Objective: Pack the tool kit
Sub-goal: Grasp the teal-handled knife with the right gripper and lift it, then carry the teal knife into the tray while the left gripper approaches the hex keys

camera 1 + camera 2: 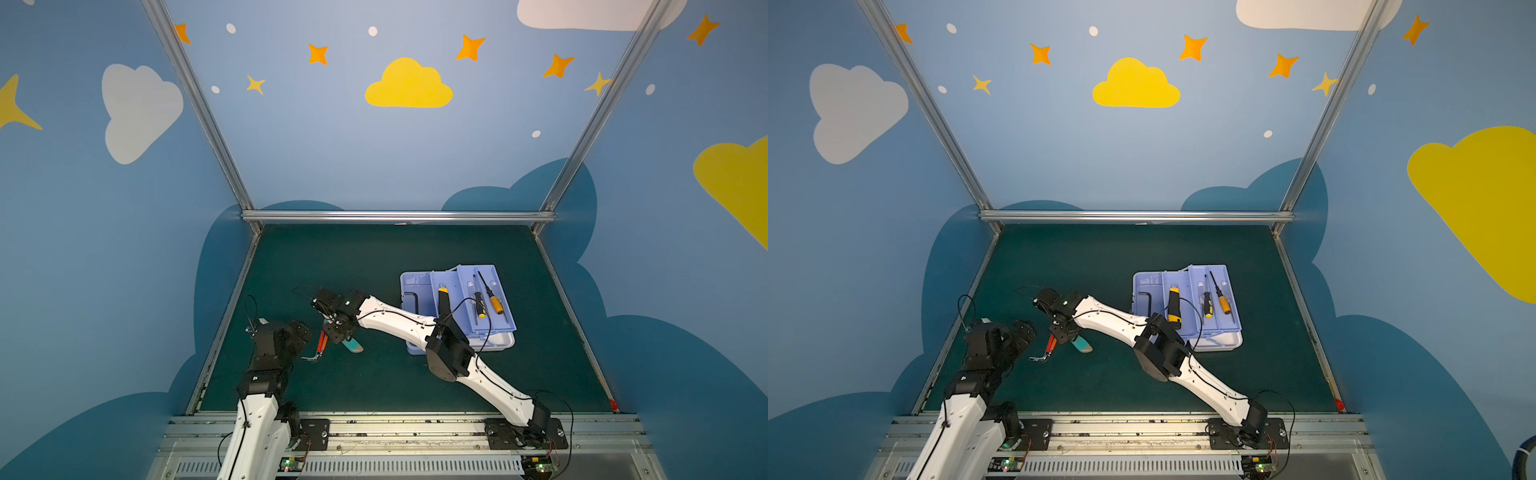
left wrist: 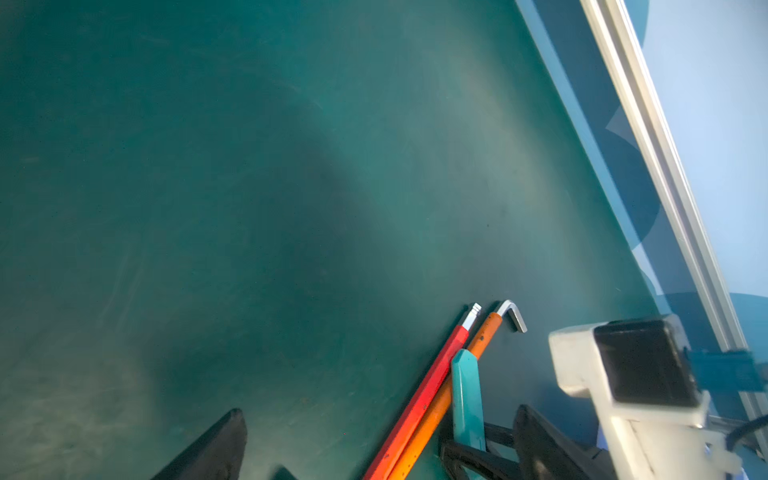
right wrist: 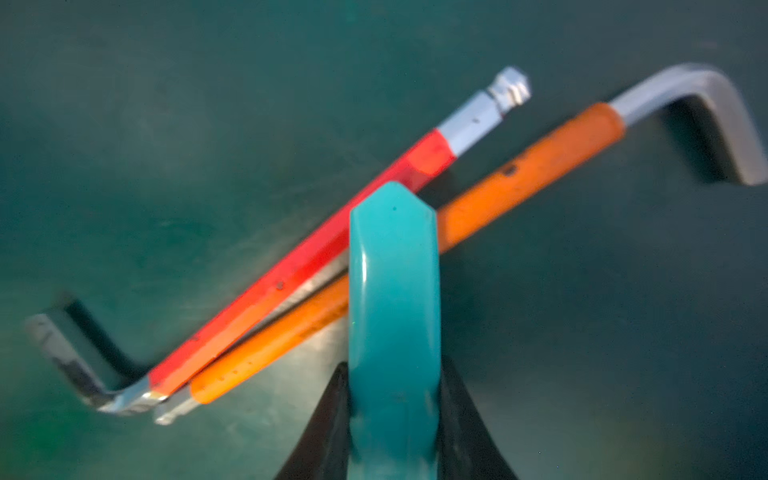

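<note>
We see the right claw (image 1: 336, 332) reaching across the green table (image 1: 374, 257) to about 9 o'clock of its middle. In the right wrist view its black fingers (image 3: 328, 424) press both sides of a teal handle (image 3: 395, 291), so it is grasping that handle. The handle lies across two bent keys resting side by side and touching on the table: a red key (image 3: 291, 282) and an orange key (image 3: 519, 178). In a top view the free end of the handle sticks out toward 4 o'clock from the claw.

The left claw (image 1: 302, 332) sits just beside the keys, at their 9 o'clock, released, its fingers spread wide with nothing between them.

The tool box (image 1: 415, 282) stands well apart at 3 o'clock of the table's middle, open, its raised tray (image 1: 505, 316) swung toward 3 o'clock and the white lid (image 1: 503, 343) showing at its 5 o'clock edge. In the tray lie a black and yellow screwdriver (image 1: 480, 305) and an orange screwdriver (image 1: 494, 305), side by side. The box's base holds a black bent key (image 1: 415, 301) and a tool with a yellow and black grip (image 1: 444, 303).
</note>
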`<move>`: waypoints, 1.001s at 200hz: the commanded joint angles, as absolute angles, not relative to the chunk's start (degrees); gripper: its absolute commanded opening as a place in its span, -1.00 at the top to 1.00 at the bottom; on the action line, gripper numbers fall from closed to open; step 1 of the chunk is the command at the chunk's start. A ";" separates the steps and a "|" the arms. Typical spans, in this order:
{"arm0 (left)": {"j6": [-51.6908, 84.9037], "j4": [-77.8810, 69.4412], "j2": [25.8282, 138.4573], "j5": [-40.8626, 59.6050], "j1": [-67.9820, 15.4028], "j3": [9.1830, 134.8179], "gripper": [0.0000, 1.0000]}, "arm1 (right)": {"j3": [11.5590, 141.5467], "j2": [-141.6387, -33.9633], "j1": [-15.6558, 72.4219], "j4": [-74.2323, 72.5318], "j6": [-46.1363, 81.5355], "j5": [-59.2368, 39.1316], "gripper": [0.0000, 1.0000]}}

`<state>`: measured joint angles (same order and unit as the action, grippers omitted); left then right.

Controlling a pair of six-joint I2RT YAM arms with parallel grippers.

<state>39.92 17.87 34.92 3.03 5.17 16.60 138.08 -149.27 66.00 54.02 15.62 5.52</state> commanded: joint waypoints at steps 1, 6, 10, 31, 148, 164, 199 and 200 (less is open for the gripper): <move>38.06 15.41 36.19 4.40 4.75 17.46 -0.99 | 135.24 -144.00 64.77 54.82 16.22 7.99 0.73; 37.95 15.01 36.66 4.48 4.51 17.56 -0.99 | 134.68 -143.36 64.54 54.49 16.37 7.41 0.74; 37.83 14.75 37.02 4.44 4.36 17.57 -0.99 | 134.10 -142.58 64.22 54.25 16.64 6.94 0.76; 37.97 12.50 39.40 4.48 3.53 17.66 -0.99 | 132.82 -139.40 62.41 54.97 18.15 4.56 0.88; 36.64 0.44 57.36 5.70 -3.45 20.29 -0.99 | 106.00 -111.09 49.85 56.98 30.44 14.03 1.00; 35.87 -1.18 59.10 8.01 -3.91 20.61 -0.99 | 101.61 -107.61 47.96 56.39 31.31 15.57 1.00; 35.03 -1.61 60.82 9.62 -5.48 21.84 -0.99 | 92.96 -102.83 43.07 55.23 32.21 15.49 1.00; 35.05 -1.59 60.82 9.65 -5.55 21.91 -0.99 | 92.67 -102.70 42.94 55.22 32.19 15.48 1.00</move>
